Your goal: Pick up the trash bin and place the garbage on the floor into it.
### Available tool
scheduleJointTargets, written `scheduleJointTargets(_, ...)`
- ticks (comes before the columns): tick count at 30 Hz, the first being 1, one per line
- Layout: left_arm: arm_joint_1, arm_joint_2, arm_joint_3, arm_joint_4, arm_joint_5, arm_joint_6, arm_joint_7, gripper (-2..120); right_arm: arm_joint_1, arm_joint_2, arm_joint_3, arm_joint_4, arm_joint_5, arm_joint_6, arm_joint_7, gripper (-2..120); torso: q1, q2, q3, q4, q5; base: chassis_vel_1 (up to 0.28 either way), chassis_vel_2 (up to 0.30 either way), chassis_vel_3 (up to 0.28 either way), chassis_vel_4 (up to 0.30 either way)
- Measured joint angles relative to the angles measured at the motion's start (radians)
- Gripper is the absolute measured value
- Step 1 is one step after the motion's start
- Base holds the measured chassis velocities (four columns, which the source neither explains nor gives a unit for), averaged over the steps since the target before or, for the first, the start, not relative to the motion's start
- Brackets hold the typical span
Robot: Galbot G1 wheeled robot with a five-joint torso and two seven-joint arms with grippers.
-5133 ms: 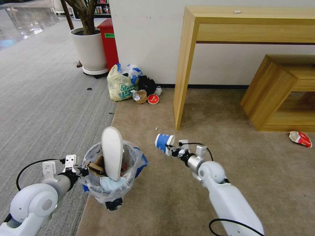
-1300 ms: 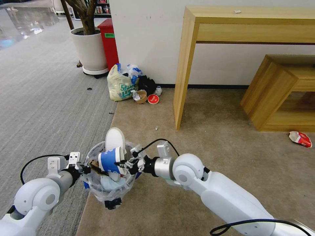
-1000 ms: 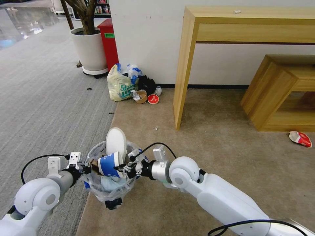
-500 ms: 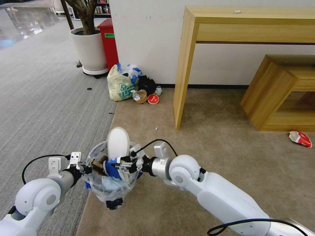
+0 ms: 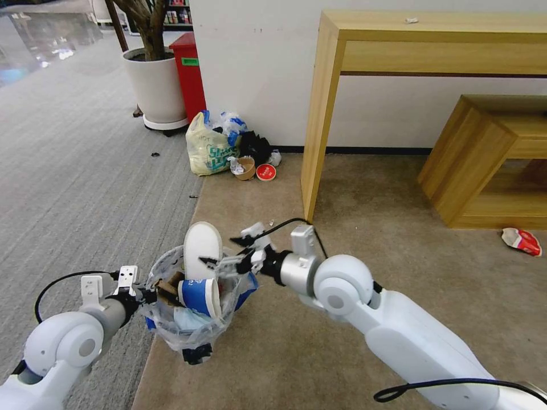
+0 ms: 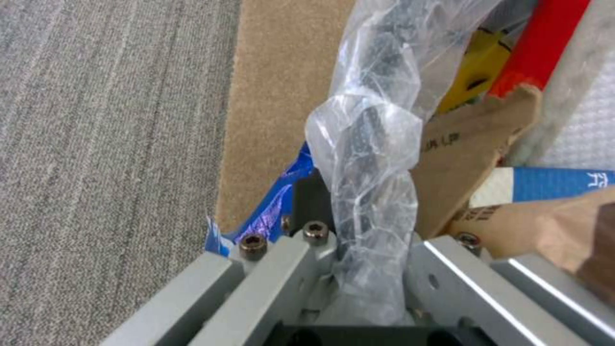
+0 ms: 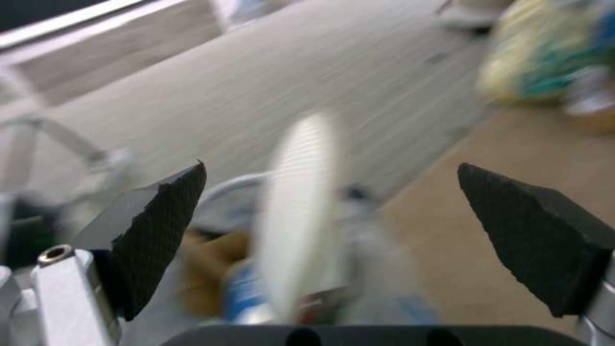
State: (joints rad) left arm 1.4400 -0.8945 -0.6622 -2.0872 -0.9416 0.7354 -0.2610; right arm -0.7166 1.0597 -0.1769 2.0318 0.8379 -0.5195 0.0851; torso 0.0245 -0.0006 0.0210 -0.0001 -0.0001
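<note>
Floor (image 5: 399, 273): beige carpet; its left edge, where the grey striped carpet (image 5: 74, 188) begins, passes under the bin.
Trash bin (image 5: 191, 333): upright, held off the floor above that edge.
Left gripper (image 5: 145, 296): clamped tight on the bin's bagged rim (image 6: 368, 192).
Right gripper (image 5: 231, 253): jaws spread wide, empty, above the bin's right rim.
Insole (image 5: 200, 247): white, long axis upright, sticking out of the bin.
Cup (image 5: 198, 296): blue-white, on its side in the bin, mouth facing right.
Red wrapper (image 5: 521, 240): near the floor's right edge.

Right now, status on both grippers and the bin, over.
Left gripper clamped on rim of small plastic-lined trash bin. Right gripper open, empty, above bin. Blue-white paper cup inside. Red wrapper on beige carpet.
</note>
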Motion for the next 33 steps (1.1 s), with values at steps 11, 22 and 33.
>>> scheduleJointTargets(11,0.034,-0.036,-0.041,-0.028,0.025,0.0,0.006,0,-0.326,-0.003,0.342,-0.003,-0.313,0.139,-0.039,100,0.0,0.0,0.0,-0.0001,0.0001,0.0,0.0,0.0,0.0)
scheduleJointTargets(22,0.036,-0.045,-0.026,-0.047,0.035,0.0,0.003,0,-0.525,0.04,0.606,0.037,-0.358,0.171,-0.089,100,0.0,0.0,0.0,-0.0004,0.0,0.0,0.0,0.0,0.0)
scheduleJointTargets(33,0.052,-0.05,-0.024,-0.082,0.039,0.0,-0.002,0,-0.586,0.078,0.671,0.062,-0.368,0.178,-0.103,100,0.0,0.0,0.0,-0.0001,-0.0002,-0.027,-0.03,0.043,0.039)
